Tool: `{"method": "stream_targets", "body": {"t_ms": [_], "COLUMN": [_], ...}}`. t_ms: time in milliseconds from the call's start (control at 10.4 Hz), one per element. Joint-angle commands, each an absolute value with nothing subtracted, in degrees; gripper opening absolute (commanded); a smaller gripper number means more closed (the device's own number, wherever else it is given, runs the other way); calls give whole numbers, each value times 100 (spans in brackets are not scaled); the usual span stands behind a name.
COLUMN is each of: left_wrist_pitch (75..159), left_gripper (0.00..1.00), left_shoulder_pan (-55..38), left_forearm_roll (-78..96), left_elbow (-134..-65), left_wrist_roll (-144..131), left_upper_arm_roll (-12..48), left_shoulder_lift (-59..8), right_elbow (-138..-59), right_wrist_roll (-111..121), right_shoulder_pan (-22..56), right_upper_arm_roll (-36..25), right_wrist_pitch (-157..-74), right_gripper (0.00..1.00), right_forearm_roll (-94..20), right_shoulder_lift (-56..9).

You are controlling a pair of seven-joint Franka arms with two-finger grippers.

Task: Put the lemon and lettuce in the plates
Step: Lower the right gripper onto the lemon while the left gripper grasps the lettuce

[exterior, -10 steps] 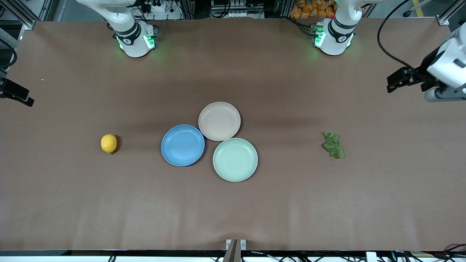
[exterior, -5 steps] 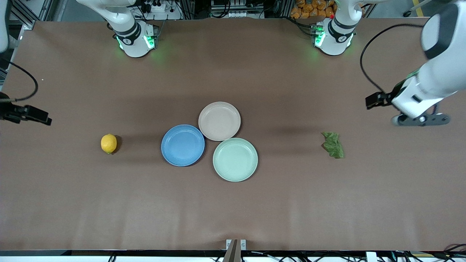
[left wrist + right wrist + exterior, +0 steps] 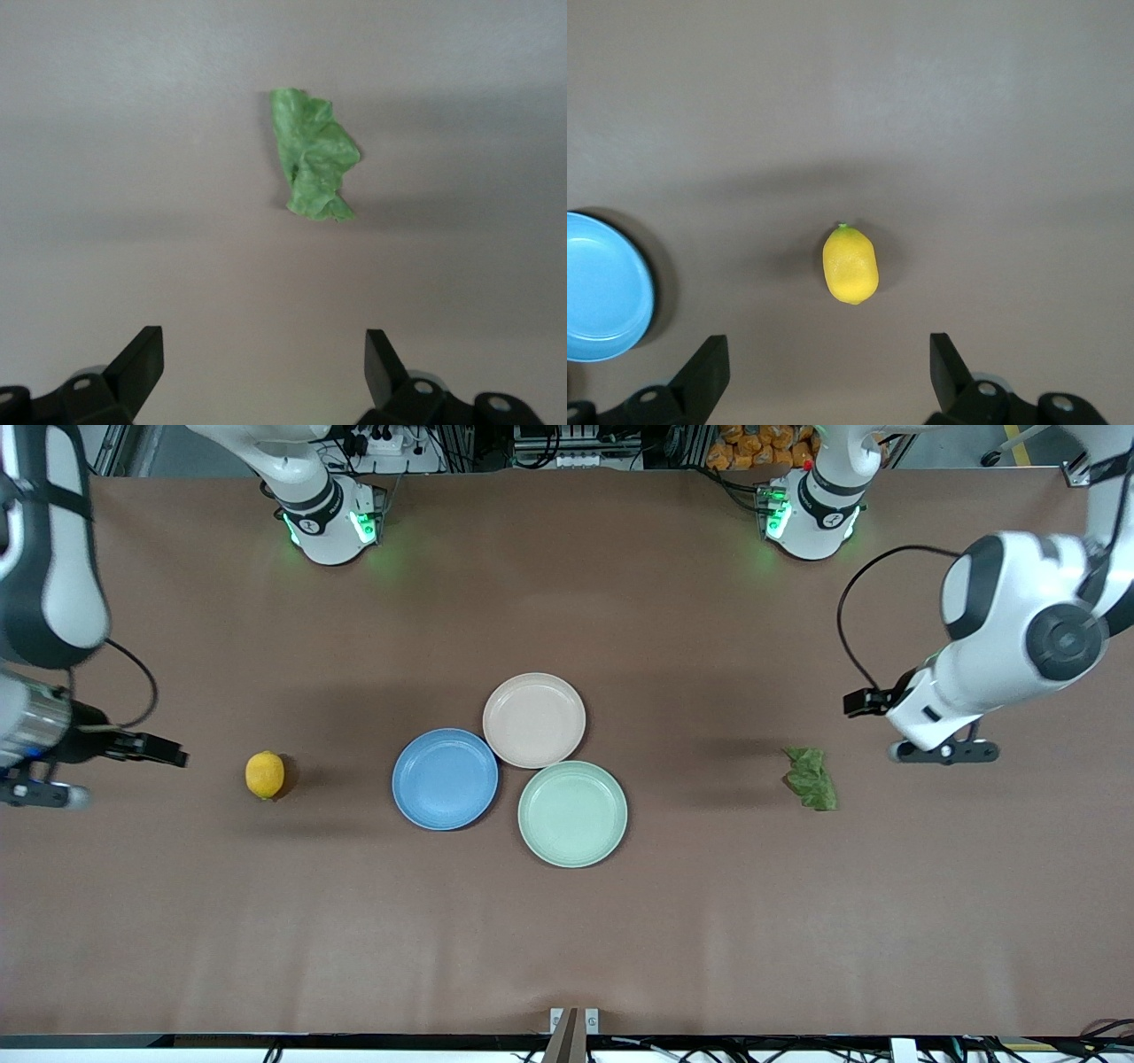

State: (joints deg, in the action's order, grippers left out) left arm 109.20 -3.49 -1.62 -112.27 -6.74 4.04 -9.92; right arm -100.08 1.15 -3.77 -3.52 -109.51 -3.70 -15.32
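The yellow lemon [image 3: 265,774] lies on the table toward the right arm's end; it also shows in the right wrist view [image 3: 850,265]. The dark green lettuce [image 3: 811,778] lies toward the left arm's end and shows in the left wrist view [image 3: 314,166]. The blue plate [image 3: 445,779] and the beige-pink plate [image 3: 534,719] sit empty mid-table, touching. My right gripper [image 3: 164,755] is open and empty over bare table beside the lemon [image 3: 828,345]. My left gripper [image 3: 864,702] is open and empty over bare table beside the lettuce [image 3: 264,341].
An empty mint-green plate [image 3: 572,813] sits against the beige-pink plate, nearest the front camera. The blue plate's rim [image 3: 642,292] shows in the right wrist view. The brown table [image 3: 567,939] spreads wide around everything.
Both arms have swung in from the table's ends. The right gripper has come close to the lemon and the left gripper close to the lettuce. Nothing on the table has moved.
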Motion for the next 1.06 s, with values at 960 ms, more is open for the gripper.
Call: {"method": "stream_targets", "body": {"t_ms": [960], "left_wrist_pitch": [12128], "left_gripper": [100], "left_shoulder_pan": [-360], "left_forearm_roll": [-193], "left_elbow": [-11162], "left_wrist_roll": [-536], "left_upper_arm_roll": [387], "left_shoulder_lift": [-2592], "right_elbow": [-10573], "right_wrist_roll": [158], "right_shoulder_pan": [-404], "right_upper_arm_roll": [-316], "right_wrist_pitch": [-11944], "right_gripper": [100], "right_forearm_roll": [-668], "right_shoulder_lift": [-3005]}}
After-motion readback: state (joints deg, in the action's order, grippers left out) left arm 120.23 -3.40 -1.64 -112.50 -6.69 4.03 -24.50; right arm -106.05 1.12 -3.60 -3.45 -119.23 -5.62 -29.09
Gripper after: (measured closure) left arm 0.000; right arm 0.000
